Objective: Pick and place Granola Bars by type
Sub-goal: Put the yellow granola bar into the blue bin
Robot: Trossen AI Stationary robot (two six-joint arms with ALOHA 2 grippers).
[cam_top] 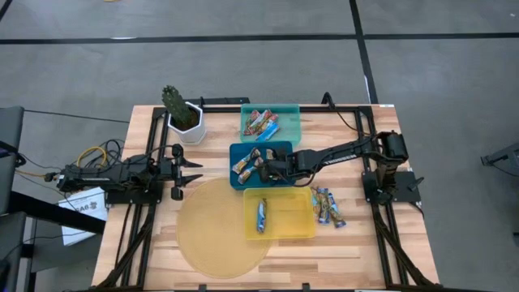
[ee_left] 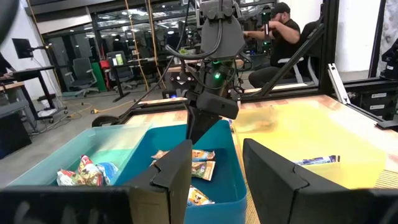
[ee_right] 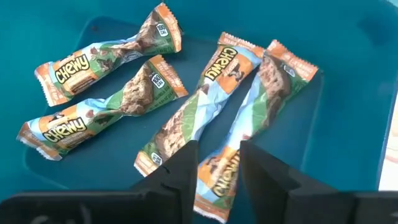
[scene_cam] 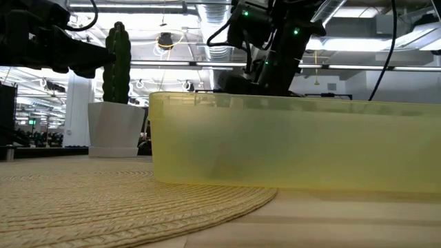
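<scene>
Two dark fingers of the right gripper (ee_right: pixel 216 163) are filling the near edge of the right wrist view, standing slightly apart with nothing between them, just above four tan-brown Granola Bars (ee_right: pixel 205 121) lying on the floor of the blue tray (ee_right: pixel 348 112). Two bars are lying side by side off to one side, and the other two are lying together directly under the fingertips.

From the left wrist camera, the left gripper (ee_left: pixel 217 163) is showing its fingers spread apart and empty. Beyond them the teal tray (ee_left: pixel 43 149) is holding red-multicolour bars (ee_left: pixel 81 171), the blue tray (ee_left: pixel 227 168) is holding tan-brown ones, and the yellow tray (ee_left: pixel 348 134) is holding one blue-white bar (ee_left: pixel 317 160). The right arm is reaching down into the blue tray. A person (ee_left: pixel 283 31) is sitting in the room behind.

Looking down from the high view, the left gripper (cam_top: pixel 193 173) is hovering beside the round woven mat (cam_top: pixel 215 235), near the potted cactus (cam_top: pixel 180 112). The right gripper (cam_top: pixel 265 168) is sitting over the blue tray (cam_top: pixel 280 148). Three loose bars (cam_top: pixel 327 205) are lying on the table (cam_top: pixel 357 251) just beside the yellow tray (cam_top: pixel 300 231).

At table height, the yellow tray (scene_cam: pixel 296 148) is blocking most of the low view, with the mat (scene_cam: pixel 103 203) in front and the cactus (scene_cam: pixel 116 62) behind.
</scene>
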